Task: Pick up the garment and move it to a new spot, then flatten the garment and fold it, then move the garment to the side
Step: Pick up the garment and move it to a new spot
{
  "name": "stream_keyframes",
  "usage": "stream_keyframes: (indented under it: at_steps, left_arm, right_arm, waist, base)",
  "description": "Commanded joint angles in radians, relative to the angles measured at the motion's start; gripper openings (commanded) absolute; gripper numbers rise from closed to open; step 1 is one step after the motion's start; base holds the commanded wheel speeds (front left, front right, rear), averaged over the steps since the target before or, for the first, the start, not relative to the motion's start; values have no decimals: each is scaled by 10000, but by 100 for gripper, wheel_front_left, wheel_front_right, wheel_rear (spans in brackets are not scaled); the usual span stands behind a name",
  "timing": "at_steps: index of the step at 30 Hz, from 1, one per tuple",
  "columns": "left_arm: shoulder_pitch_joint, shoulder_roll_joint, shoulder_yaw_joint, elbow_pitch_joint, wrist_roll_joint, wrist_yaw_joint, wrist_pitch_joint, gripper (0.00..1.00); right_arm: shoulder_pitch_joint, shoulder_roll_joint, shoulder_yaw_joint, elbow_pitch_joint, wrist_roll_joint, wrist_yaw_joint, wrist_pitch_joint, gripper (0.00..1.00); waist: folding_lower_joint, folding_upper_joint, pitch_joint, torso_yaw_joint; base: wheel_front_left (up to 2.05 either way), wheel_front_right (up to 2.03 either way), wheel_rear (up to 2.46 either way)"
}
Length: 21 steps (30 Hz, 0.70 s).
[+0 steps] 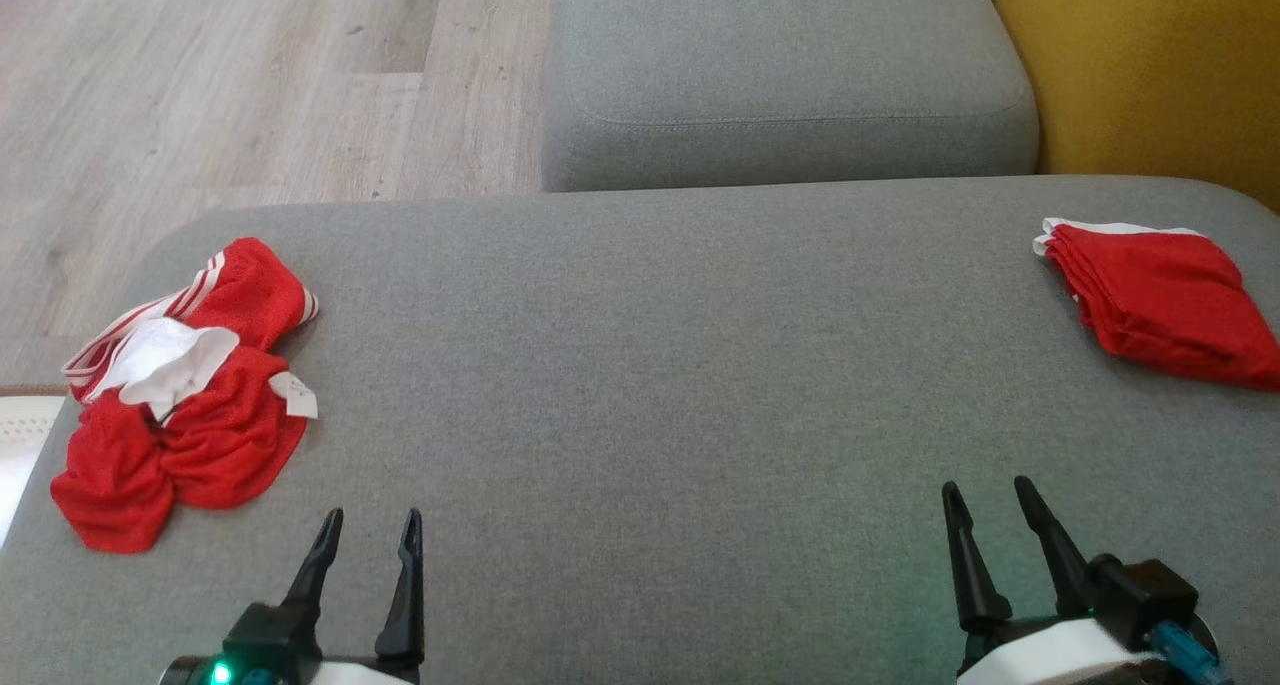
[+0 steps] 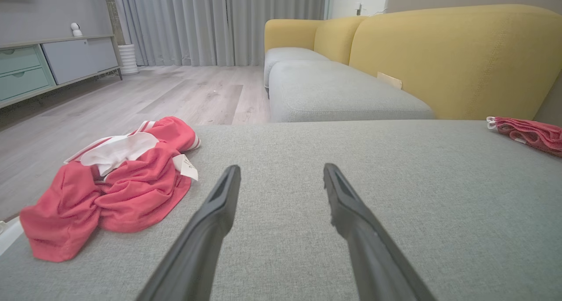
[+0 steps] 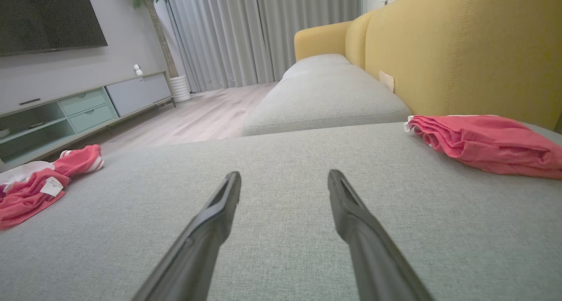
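Note:
A crumpled red garment [image 1: 180, 395] with white stripes, a white lining and a small label lies at the left end of the grey sofa seat [image 1: 660, 365]; I also see this garment [image 2: 109, 186] in the left wrist view and at the left edge of the right wrist view [image 3: 35, 186]. My left gripper [image 1: 372, 520] stands open just right of and nearer than the heap, empty, fingers apart [image 2: 281, 171]. My right gripper [image 1: 985, 490] is open and empty near the seat's front right [image 3: 283, 175].
A folded red garment [image 1: 1170, 300] rests at the seat's right end [image 3: 487, 143]. A second grey seat cushion [image 1: 790, 75] and a yellow backrest [image 1: 1140, 65] lie beyond. Wood floor [image 1: 250, 85] runs left of the sofa, with a low cabinet [image 3: 88, 107] farther off.

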<state>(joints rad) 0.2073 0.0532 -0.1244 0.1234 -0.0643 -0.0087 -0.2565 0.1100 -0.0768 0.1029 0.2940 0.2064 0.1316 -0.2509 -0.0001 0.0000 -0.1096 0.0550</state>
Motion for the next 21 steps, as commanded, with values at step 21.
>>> stream_keyframes:
  at_steps: [21]
  left_arm:
    - [-745, -30, 296, -384, 202, 105, -53, 100]
  right_arm:
    - [-289, 138, 222, -192, -101, -9, -109, 100]
  waist:
    - [1, 0, 75, 1248]
  base:
    - [0, 0, 0]
